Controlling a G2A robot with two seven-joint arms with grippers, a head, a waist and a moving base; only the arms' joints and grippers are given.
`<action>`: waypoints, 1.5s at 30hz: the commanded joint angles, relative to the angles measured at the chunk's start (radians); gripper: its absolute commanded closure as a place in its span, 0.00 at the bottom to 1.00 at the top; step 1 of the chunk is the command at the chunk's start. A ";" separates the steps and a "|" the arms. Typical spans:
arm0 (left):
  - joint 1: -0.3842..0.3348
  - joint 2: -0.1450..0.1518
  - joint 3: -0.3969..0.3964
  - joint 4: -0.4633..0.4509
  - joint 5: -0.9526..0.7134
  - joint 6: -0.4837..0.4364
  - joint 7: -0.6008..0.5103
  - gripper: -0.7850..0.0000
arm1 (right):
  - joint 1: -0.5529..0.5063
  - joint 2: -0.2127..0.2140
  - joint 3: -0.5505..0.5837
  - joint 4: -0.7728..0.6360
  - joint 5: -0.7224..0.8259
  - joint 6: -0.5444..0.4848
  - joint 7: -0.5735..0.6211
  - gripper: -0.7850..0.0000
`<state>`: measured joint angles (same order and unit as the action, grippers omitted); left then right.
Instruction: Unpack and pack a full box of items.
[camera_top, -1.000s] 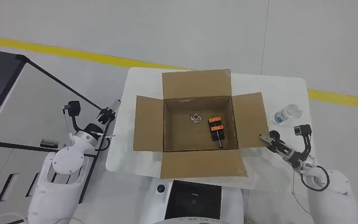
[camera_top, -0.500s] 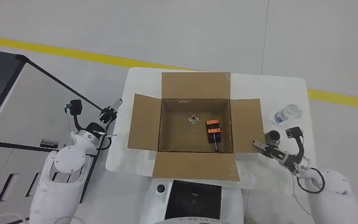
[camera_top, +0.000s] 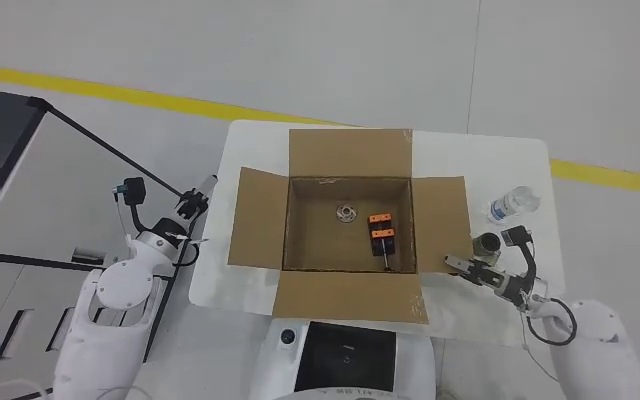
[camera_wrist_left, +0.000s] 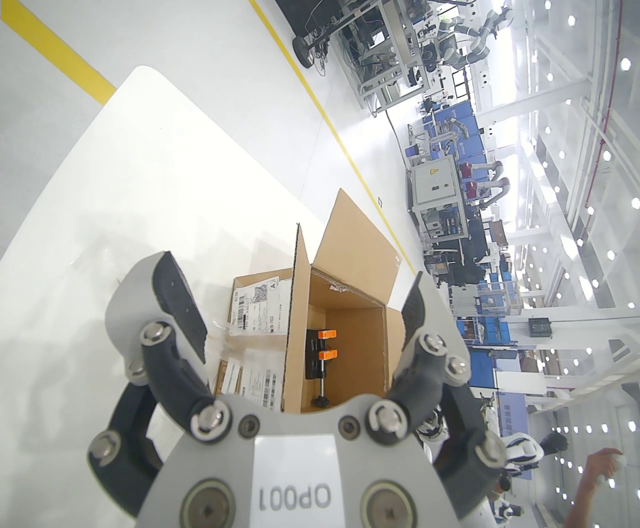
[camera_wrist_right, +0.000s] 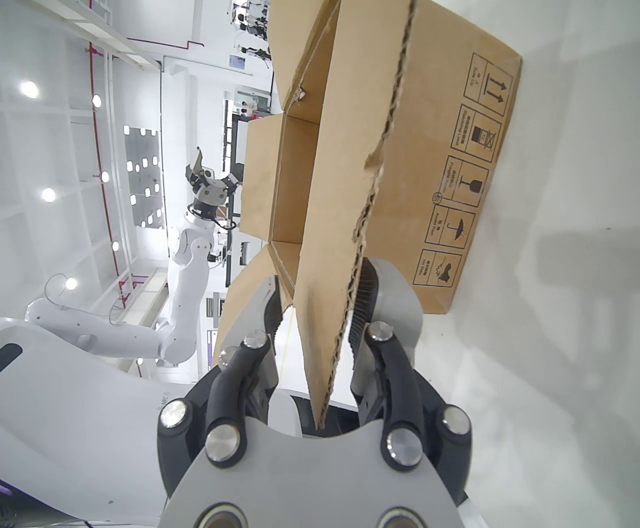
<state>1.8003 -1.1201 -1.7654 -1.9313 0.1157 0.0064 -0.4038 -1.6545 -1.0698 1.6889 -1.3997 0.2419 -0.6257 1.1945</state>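
Observation:
A brown cardboard box (camera_top: 348, 155) stands in the middle of the white table (camera_top: 250, 150) with all flaps spread out. Inside lie an orange-and-black clamp (camera_top: 383, 236) and a small metal ring (camera_top: 346, 212). My right gripper (camera_top: 455, 266) is at the outer edge of the box's right flap (camera_top: 443, 210). In the right wrist view that flap (camera_wrist_right: 330, 280) runs between the gripper's (camera_wrist_right: 320, 295) parted fingers, and one finger (camera_wrist_right: 370, 295) touches its torn edge. My left gripper (camera_top: 196, 203) hangs open off the table's left side; it (camera_wrist_left: 292, 280) faces the box (camera_wrist_left: 350, 250) and clamp (camera_wrist_left: 324, 350).
A clear plastic bottle (camera_top: 513, 204) lies near the table's right edge, with a small grey round object (camera_top: 487, 243) beside the right gripper. A dark framed stand (camera_top: 20, 130) is on the floor to the left. Bare table lies behind and left of the box.
The right gripper moved in over the right flap's edge. The box slid a little to the left and toward me. The left arm stayed where it was.

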 joint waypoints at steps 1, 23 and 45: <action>-0.001 0.000 0.000 -0.001 0.001 0.000 -0.002 0.00 | -0.020 0.008 0.021 -0.011 0.001 -0.007 -0.007 0.00; -0.014 -0.010 -0.034 -0.071 -0.213 -0.165 0.009 0.00 | 0.371 0.113 -0.089 -0.586 -0.314 0.169 0.112 0.00; 0.003 -0.015 -0.044 -0.091 -0.256 -0.172 0.056 0.00 | 0.859 0.032 -0.816 -0.296 -0.578 0.097 0.097 0.00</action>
<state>1.8036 -1.1349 -1.8098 -2.0220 -0.1405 -0.1659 -0.3482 -0.8306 -1.0390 0.9151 -1.7173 -0.3848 -0.5224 1.3163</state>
